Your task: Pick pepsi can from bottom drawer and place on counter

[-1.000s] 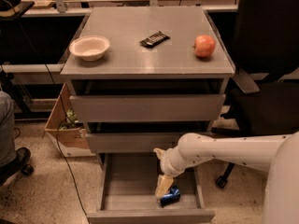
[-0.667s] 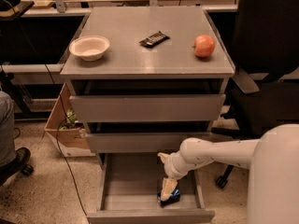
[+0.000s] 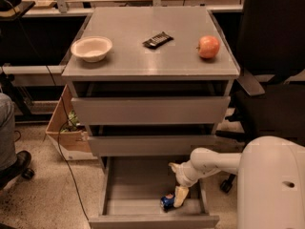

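Observation:
The bottom drawer (image 3: 133, 185) stands pulled open at the foot of the grey cabinet. The pepsi can (image 3: 167, 202), small and blue, lies on its side near the drawer's front, just right of its middle. My gripper (image 3: 178, 197) reaches down into the drawer from the right, its pale fingers (image 3: 181, 195) right against the can's right side. The white arm comes in from the lower right. The counter (image 3: 147, 56) is the flat grey top of the cabinet, far above the gripper.
On the counter sit a white bowl (image 3: 91, 48) at left, a dark snack bar (image 3: 157, 40) in the middle and a red apple (image 3: 208, 46) at right. The two upper drawers are shut. A cardboard box (image 3: 66, 128) stands left of the cabinet, a black chair (image 3: 271, 80) at right.
The arm has pushed further forward and down into the bottom drawer, bringing the gripper lower and closer against the can. The can has not moved.

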